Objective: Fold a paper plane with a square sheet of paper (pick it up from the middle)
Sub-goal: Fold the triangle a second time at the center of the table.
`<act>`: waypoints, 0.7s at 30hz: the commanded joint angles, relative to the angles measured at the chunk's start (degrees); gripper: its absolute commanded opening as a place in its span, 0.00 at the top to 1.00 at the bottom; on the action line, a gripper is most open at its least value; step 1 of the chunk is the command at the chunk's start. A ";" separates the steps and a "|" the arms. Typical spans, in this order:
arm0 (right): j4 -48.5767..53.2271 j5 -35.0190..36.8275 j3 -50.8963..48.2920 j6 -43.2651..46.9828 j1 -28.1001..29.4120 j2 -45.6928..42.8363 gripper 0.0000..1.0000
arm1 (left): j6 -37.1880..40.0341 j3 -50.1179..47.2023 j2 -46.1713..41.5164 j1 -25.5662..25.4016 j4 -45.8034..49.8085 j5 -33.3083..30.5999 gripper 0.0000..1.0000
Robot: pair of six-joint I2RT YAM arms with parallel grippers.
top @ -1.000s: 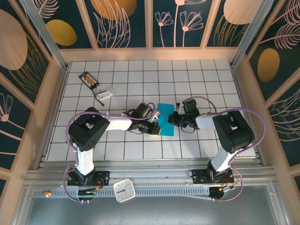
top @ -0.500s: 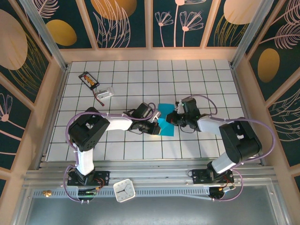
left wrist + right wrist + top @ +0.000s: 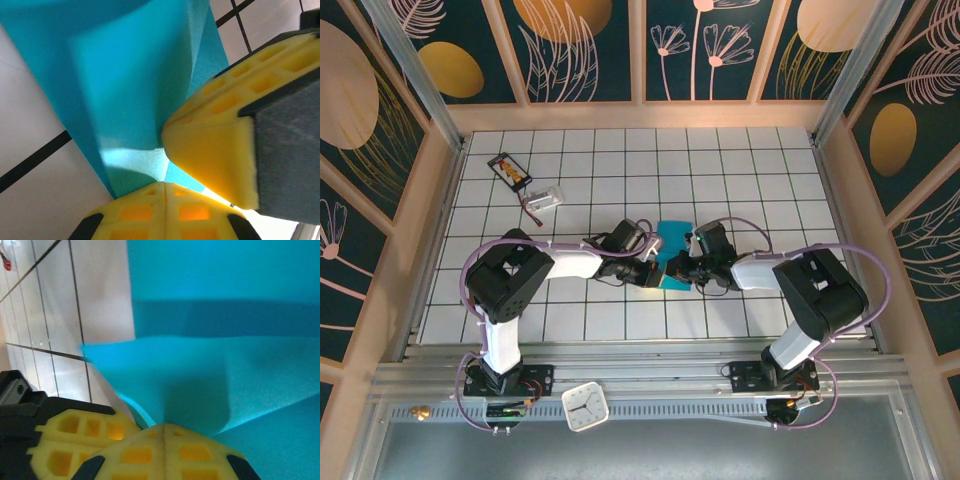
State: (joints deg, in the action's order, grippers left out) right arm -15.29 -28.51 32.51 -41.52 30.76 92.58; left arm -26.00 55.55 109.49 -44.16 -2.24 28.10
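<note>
1. One sheet of paper (image 3: 672, 238), teal-blue, lies near the middle of the white tiled table (image 3: 760, 160), between the two arms. It is partly folded, with layers overlapping.
2. There are two grippers, and both meet at the near edge of the sheet. From above, the left gripper (image 3: 659, 275) comes in from the left and the right gripper (image 3: 680, 268) from the right, almost touching each other.
3. In the left wrist view, the left gripper (image 3: 164, 184) has its two yellow fingertips pressed together, and a raised fold of the paper (image 3: 130, 100) runs into the seam between them. One yellow finger (image 3: 215, 150) of the other gripper sits just beside it, against the paper.
4. In the right wrist view, the right gripper (image 3: 165, 426) is likewise closed tight, pinching a lifted flap of the paper (image 3: 200, 370). A yellow finger (image 3: 80, 432) of the left gripper is at its lower left.
5. One small black card (image 3: 510, 170) with orange marks lies at the table's far left corner, well apart from the paper.
6. One small clear object (image 3: 546, 197) with a red wire lies near that card.
7. One white clock (image 3: 585, 407) sits on the rail between the arm bases.
</note>
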 commanded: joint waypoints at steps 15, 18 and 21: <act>6.38 4.76 3.98 4.48 -5.47 5.23 1.00 | 5.62 -2.52 4.22 0.13 16.68 -10.59 1.00; 6.94 5.18 4.66 5.47 -7.00 5.92 1.00 | 6.22 -2.68 4.26 0.13 17.20 -11.18 1.00; 7.38 5.40 4.93 6.26 -8.81 6.22 1.00 | 6.58 -2.70 4.50 0.13 17.66 -11.65 1.00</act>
State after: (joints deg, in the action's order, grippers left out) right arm -11.46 -30.55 36.84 -37.80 25.34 96.71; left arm -21.45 56.60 109.40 -44.47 -0.19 25.12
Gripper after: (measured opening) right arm 0.057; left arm 0.056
